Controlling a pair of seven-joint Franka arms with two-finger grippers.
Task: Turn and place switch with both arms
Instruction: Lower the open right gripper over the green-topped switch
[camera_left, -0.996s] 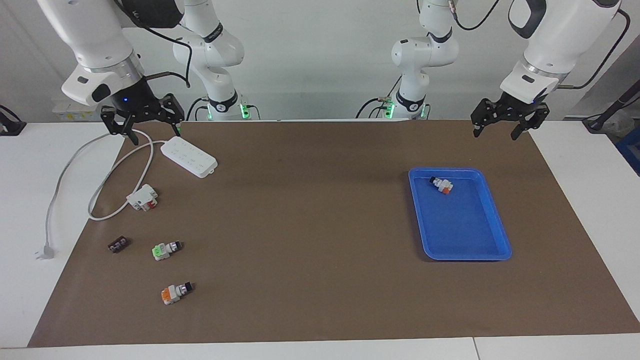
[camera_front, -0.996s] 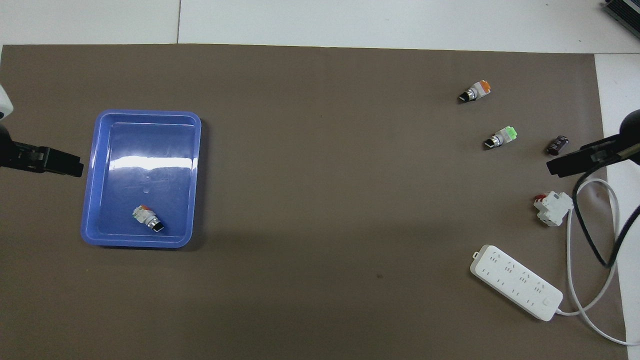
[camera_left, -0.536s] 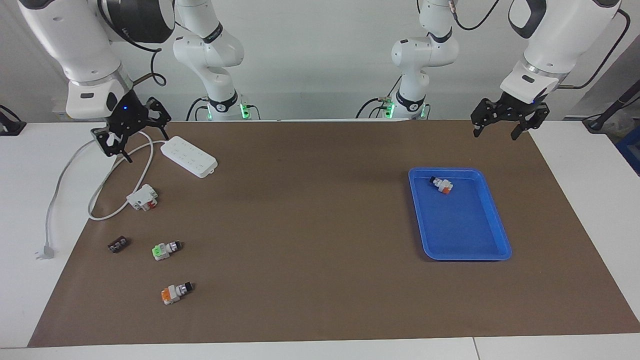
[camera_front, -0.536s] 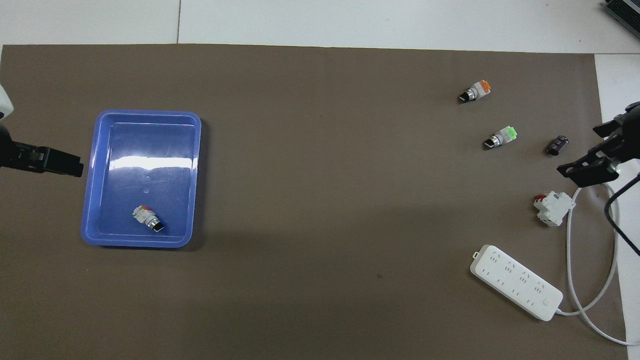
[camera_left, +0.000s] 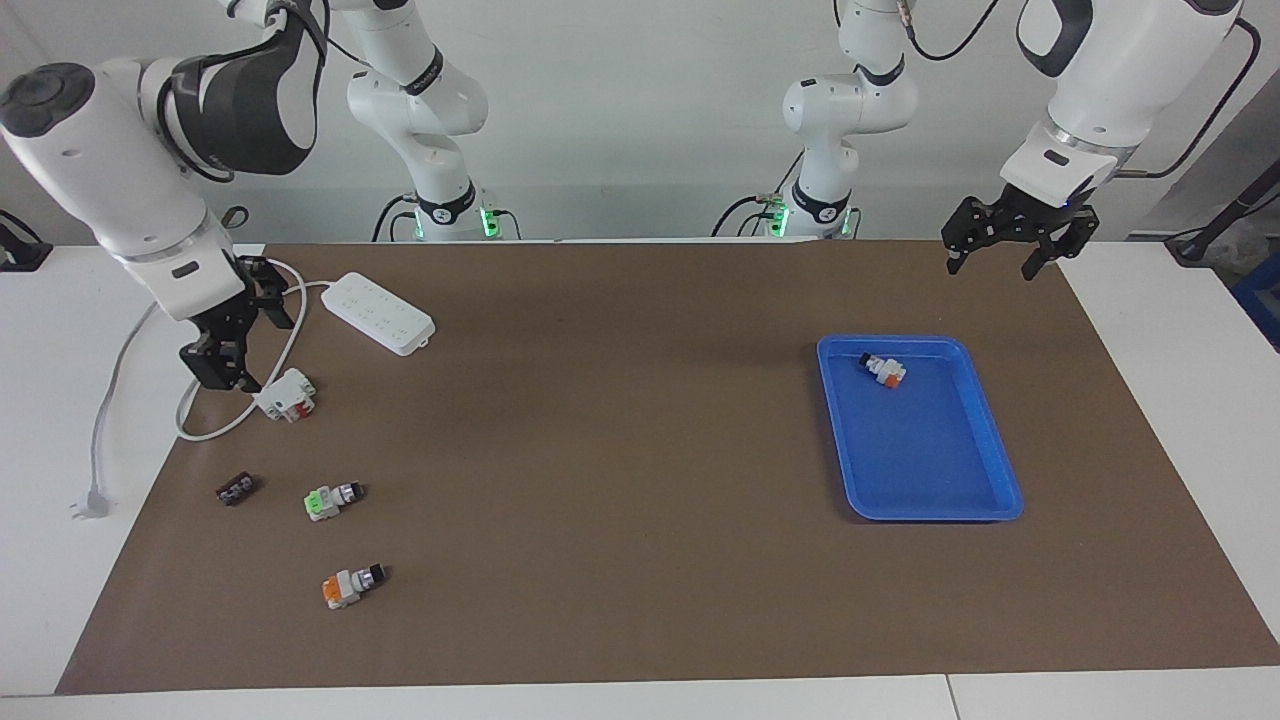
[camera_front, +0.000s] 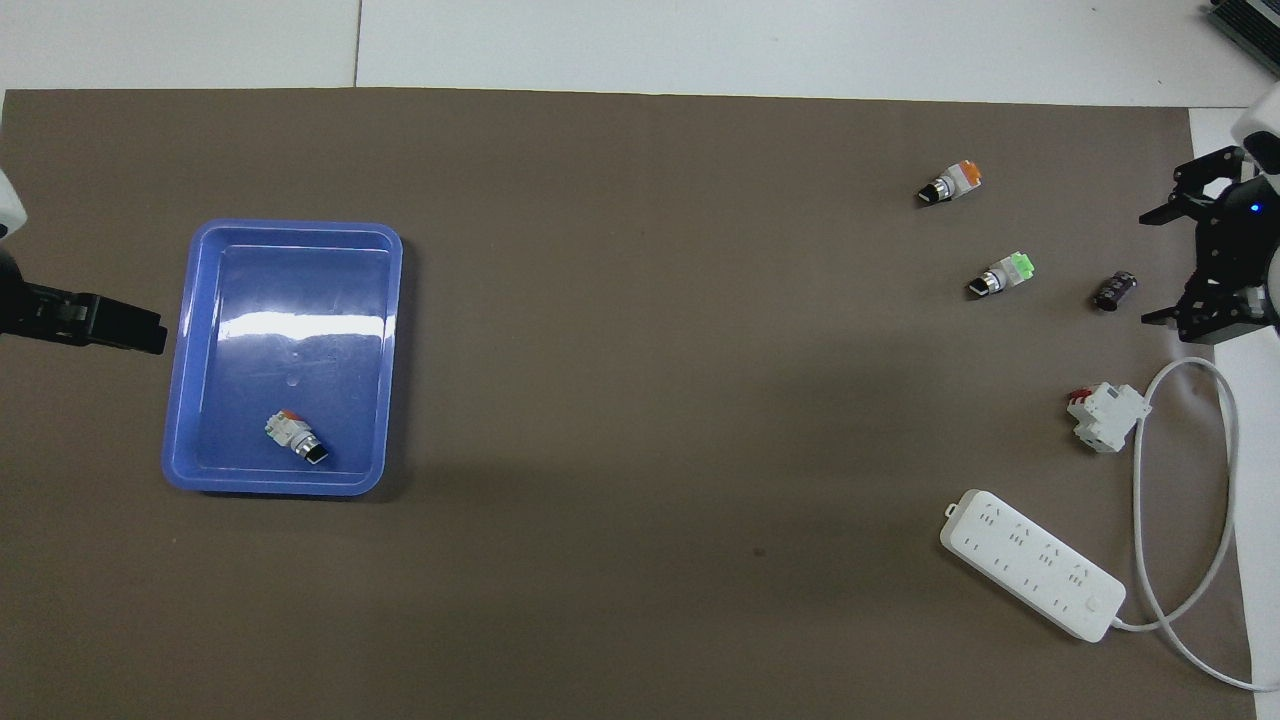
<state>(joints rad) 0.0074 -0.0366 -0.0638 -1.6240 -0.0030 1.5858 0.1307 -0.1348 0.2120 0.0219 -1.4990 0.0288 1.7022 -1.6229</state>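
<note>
Toward the right arm's end of the table, the green switch lies flat on the brown mat, untouched, knob end pointing toward the table's middle. An orange switch sits farther from the robots than it, a small dark part just beside it toward the table edge, and a white-and-red block nearer the robots. The right gripper hangs high near the small dark part, wide open and holding nothing; in the overhead view both fingers spread clearly apart. The left gripper waits beside the blue tray, also open and empty, though how wide is hard to read from here. The tray already holds another orange switch.

Step in hand looks like the right arm's approach to the green switch. To do it well: move out over the switch, clear of the block and dark part, line the fingers across the white body rather than the knob, drop straight down, close on the middle so the ends stay free for the handover and turn. The power strip is well apart, no concern.
</note>
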